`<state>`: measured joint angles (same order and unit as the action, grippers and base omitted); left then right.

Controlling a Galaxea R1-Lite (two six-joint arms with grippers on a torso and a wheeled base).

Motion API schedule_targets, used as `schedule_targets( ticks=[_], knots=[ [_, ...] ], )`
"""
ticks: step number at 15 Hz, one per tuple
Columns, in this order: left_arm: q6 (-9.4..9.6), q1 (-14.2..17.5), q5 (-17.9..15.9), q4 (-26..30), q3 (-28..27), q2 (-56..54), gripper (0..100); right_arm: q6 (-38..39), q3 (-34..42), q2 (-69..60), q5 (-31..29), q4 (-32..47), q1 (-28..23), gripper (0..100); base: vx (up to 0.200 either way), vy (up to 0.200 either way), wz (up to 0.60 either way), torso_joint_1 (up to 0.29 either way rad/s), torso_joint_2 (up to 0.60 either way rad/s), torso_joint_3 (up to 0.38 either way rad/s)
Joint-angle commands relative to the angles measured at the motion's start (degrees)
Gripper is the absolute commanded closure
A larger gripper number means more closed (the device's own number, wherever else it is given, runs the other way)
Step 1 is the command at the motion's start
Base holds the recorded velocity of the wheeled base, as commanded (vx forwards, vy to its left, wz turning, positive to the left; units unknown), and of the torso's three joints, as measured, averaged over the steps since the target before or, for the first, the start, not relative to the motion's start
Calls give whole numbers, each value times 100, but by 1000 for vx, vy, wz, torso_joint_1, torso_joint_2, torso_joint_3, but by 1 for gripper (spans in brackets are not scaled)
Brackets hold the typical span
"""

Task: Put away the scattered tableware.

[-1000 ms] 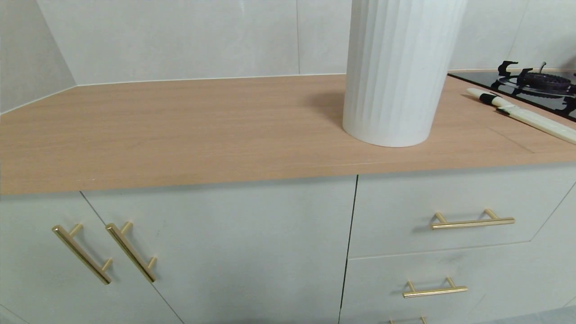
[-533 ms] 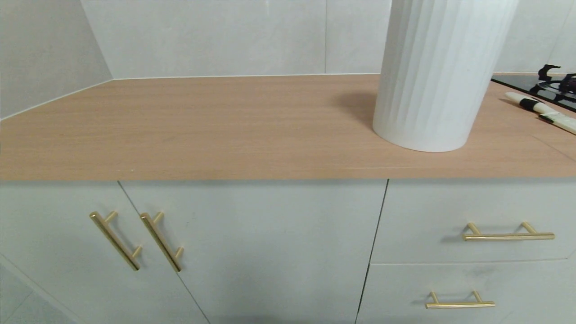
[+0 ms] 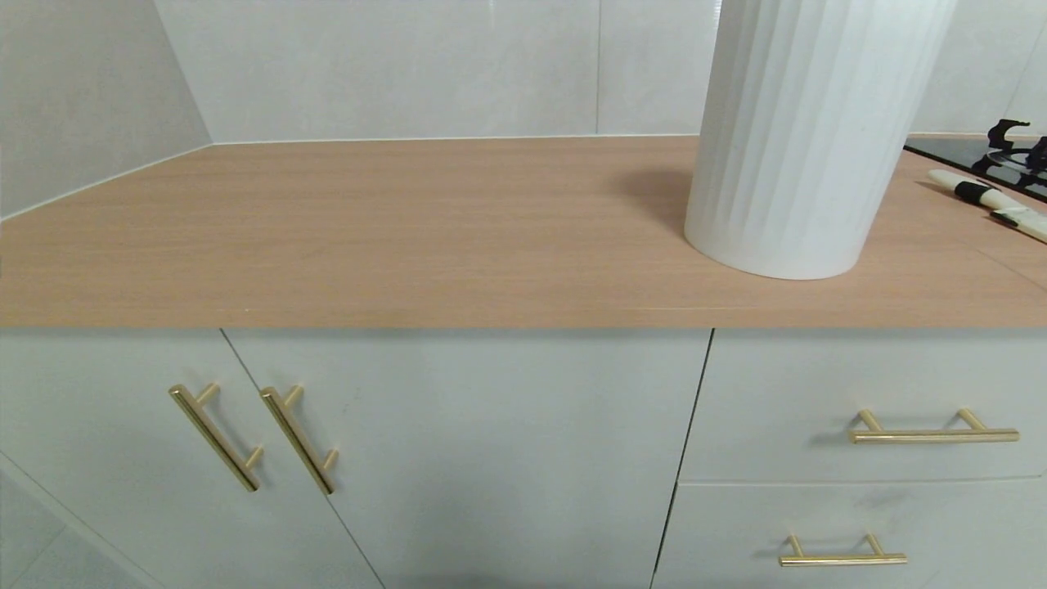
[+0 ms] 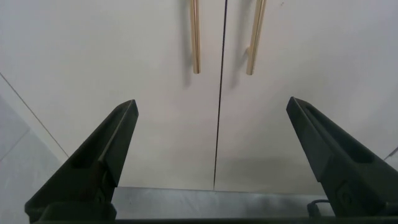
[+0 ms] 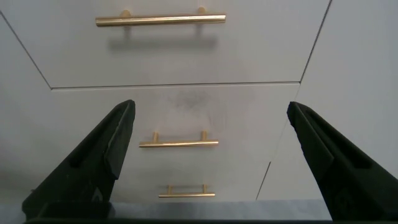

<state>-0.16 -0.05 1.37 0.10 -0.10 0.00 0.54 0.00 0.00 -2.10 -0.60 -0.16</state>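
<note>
A home kitchen: wooden surface (image 3: 409, 237) across mid-frame, tiled wall (image 3: 393, 65) above, gas hob (image 3: 1002, 151) far right, gold-handled cabinets (image 3: 458, 458) below.

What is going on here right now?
Nothing is being handled yet. The left gripper hangs open before the cabinet doors, and the right gripper hangs open before the drawers. On the wooden countertop stands a tall white ribbed container, and a white-handled knife lies near the stove, both untouched.
</note>
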Motion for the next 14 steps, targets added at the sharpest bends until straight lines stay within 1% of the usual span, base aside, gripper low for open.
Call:
schedule_targets(
  ticks=[1,2,12,14],
  knots=[
    [-2,5,4,-1,1,9,0,-1,0,9,-1,-2,-2,0,0,0,0,0,0,0],
    [-2,5,4,-1,1,9,0,-1,0,9,-1,-2,-2,0,0,0,0,0,0,0],
    [-2,5,4,-1,1,9,0,8,0,9,-1,-2,-2,0,0,-200,0,-1,1,3],
    [-11,5,4,-1,1,9,0,-1,0,9,-1,-2,-2,0,0,0,0,0,0,0]
  ],
)
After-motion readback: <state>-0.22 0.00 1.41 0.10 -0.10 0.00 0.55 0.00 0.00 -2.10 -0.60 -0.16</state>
